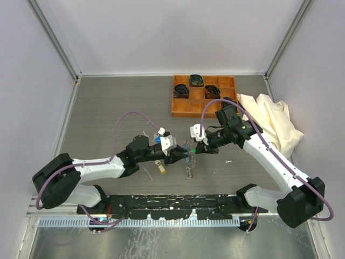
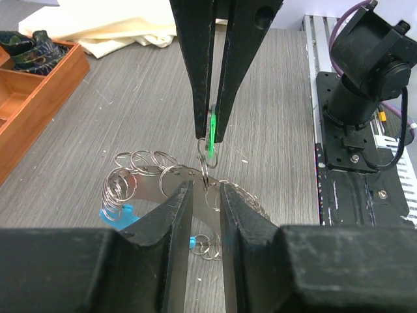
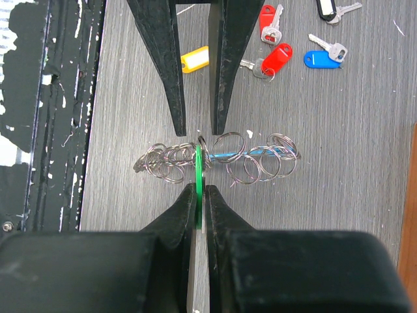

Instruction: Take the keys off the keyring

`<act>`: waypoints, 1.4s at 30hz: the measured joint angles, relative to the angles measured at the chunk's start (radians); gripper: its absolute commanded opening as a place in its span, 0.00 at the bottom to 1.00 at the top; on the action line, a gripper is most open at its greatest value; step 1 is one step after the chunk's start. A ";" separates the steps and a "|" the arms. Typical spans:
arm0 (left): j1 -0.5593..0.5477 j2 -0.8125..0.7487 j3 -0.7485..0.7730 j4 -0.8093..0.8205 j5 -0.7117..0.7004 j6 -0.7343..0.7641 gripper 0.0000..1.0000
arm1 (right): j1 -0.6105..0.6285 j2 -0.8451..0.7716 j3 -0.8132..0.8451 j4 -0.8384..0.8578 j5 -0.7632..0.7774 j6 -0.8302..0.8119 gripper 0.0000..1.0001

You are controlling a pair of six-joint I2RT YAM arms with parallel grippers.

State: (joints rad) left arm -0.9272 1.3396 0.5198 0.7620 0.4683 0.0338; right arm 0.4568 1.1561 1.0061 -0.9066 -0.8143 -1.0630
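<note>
The keyring (image 2: 154, 189), a silvery band strung with many small rings and a light-blue part, hangs between my two grippers well above the table; it also shows in the right wrist view (image 3: 257, 160) and the top view (image 1: 189, 163). My left gripper (image 2: 205, 195) is open to a narrow gap at its band. My right gripper (image 3: 201, 192) is shut on the green key tag (image 3: 198, 163), still attached by one ring. Loose keys lie on the table: two red-tagged keys (image 3: 279, 57), a blue (image 3: 319, 59), a yellow (image 3: 195, 60) and a black (image 3: 328, 8).
An orange tray (image 1: 205, 96) with black items stands at the back. A cream cloth (image 1: 272, 121) lies at the right. The black strip with the arm bases (image 1: 178, 205) runs along the near edge. The yellow-tagged key (image 1: 160, 168) lies by the left arm.
</note>
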 measured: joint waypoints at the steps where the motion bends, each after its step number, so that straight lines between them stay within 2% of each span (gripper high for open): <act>1: 0.000 0.004 0.000 0.003 0.001 -0.001 0.25 | 0.000 0.000 0.000 0.000 0.000 0.000 0.01; 19: 0.000 0.032 0.003 0.013 0.003 -0.027 0.22 | 0.000 0.000 0.000 0.000 0.000 0.000 0.01; 23: 0.000 0.033 0.006 0.013 0.003 -0.029 0.17 | 0.000 0.000 0.000 0.000 0.000 0.000 0.01; 28: 0.000 0.034 0.018 0.013 0.003 -0.045 0.00 | 0.000 0.000 0.000 -0.002 -0.003 0.000 0.01; 36: 0.000 0.035 0.042 -0.021 0.002 -0.049 0.00 | 0.000 0.000 0.000 -0.007 -0.010 -0.003 0.01; 42: 0.000 0.035 0.109 -0.141 0.005 -0.053 0.00 | -0.001 0.000 0.004 -0.008 -0.011 -0.002 0.01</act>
State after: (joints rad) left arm -0.9272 1.3743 0.6292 0.6212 0.4728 -0.0193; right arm 0.4561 1.1561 1.0103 -0.9142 -0.8253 -1.0653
